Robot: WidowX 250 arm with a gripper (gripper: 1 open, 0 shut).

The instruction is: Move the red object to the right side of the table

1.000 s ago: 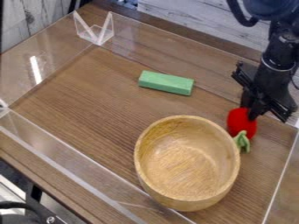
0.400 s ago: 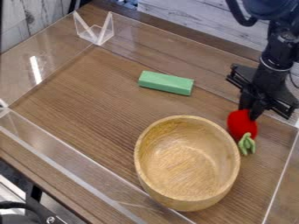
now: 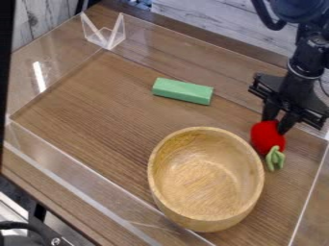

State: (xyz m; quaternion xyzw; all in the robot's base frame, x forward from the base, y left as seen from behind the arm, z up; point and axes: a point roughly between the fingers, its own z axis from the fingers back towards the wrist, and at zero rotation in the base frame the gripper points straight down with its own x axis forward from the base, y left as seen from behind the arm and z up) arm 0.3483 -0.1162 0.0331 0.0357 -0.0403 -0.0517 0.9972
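The red object [image 3: 267,137], a small rounded toy fruit with a light-green leafy tip [image 3: 274,159], lies on the table [image 3: 103,115] near its right edge, just right of the wooden bowl's rim. My black gripper [image 3: 288,119] points down directly above and slightly behind the fruit. Its fingers are parted, and their tips are at the fruit's top without clasping it. The fingers hide the fruit's far side.
A large wooden bowl [image 3: 206,178] stands at the front, close to the fruit's left. A flat green rectangular block [image 3: 183,91] lies mid-table. Low clear acrylic walls [image 3: 77,187] edge the tabletop, with the right wall very close to the fruit. A clear stand [image 3: 103,31] sits at the back left.
The fruit has dropped slightly down and to the right onto the table, out of the fingers' hold. The gripper's fingers have parted while it has stayed almost in place.
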